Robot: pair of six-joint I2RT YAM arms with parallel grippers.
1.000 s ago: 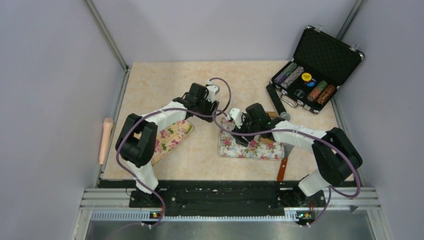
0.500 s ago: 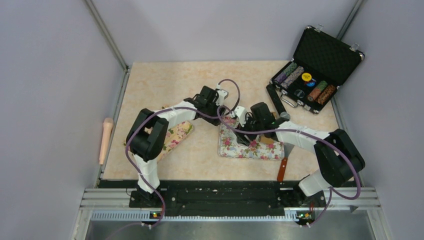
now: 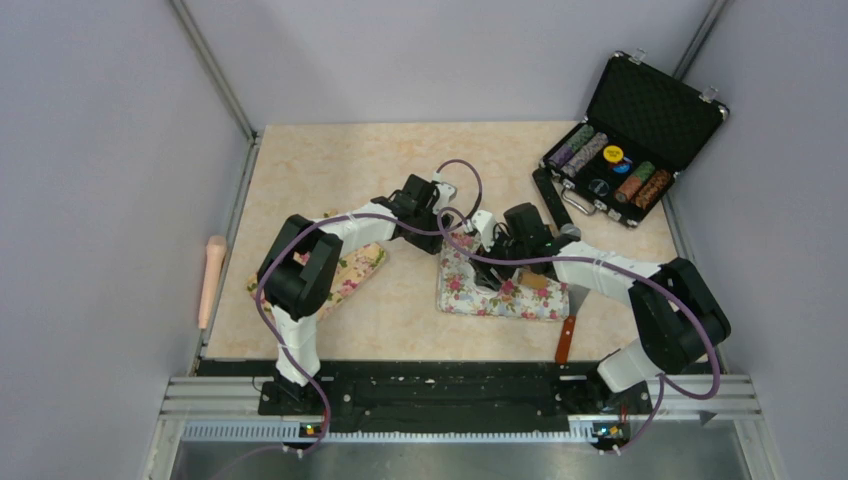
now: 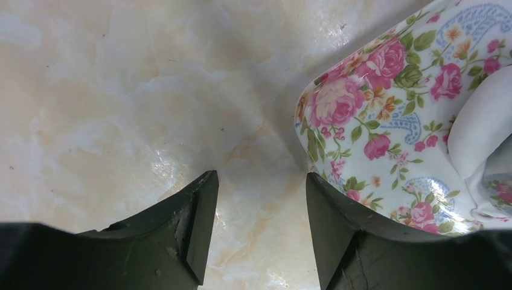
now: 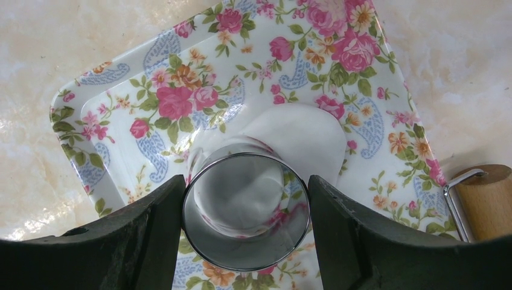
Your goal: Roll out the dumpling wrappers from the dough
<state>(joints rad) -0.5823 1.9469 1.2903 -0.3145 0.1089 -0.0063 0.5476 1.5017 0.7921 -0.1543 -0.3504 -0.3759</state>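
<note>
Nearest the arm bases, an orange-handled scraper (image 3: pixel 566 335) lies at about 4 o'clock of the floral tray (image 5: pixel 121 121), just beside its near right corner. Over that tray the right gripper (image 5: pixel 244 187) is clamped on the metal ring cutter (image 5: pixel 244 208), one finger on each side of the ring. A thick, flattened lump of white dough lies on the tray floor and shows at 1 o'clock of the ring, partly hidden by it. Whether the ring's lower edge touches the dough cannot be told. A wooden handle with a metal frame (image 5: pixel 486 199) rests at 3 o'clock, on the tray's rim. The left gripper (image 4: pixel 261 181) sits low over the marble table (image 4: pixel 121 90) at the tray's 11 o'clock corner, jaws apart and empty, its right finger just beside the rim. This looks like the cutting step. The next move probably calls for a straight press of the ring into the dough, with the left gripper steadying that corner so the tray does not slide. At 9 o'clock lie a second floral tray (image 3: pixel 350 270) and, beyond the table edge, a wooden rolling pin (image 3: pixel 212 278). Farthest off, at 1 o'clock, an open black case (image 3: pixel 640 120) holds poker chips (image 3: pixel 605 160). No brand, label or writing can be read anywhere.
</note>
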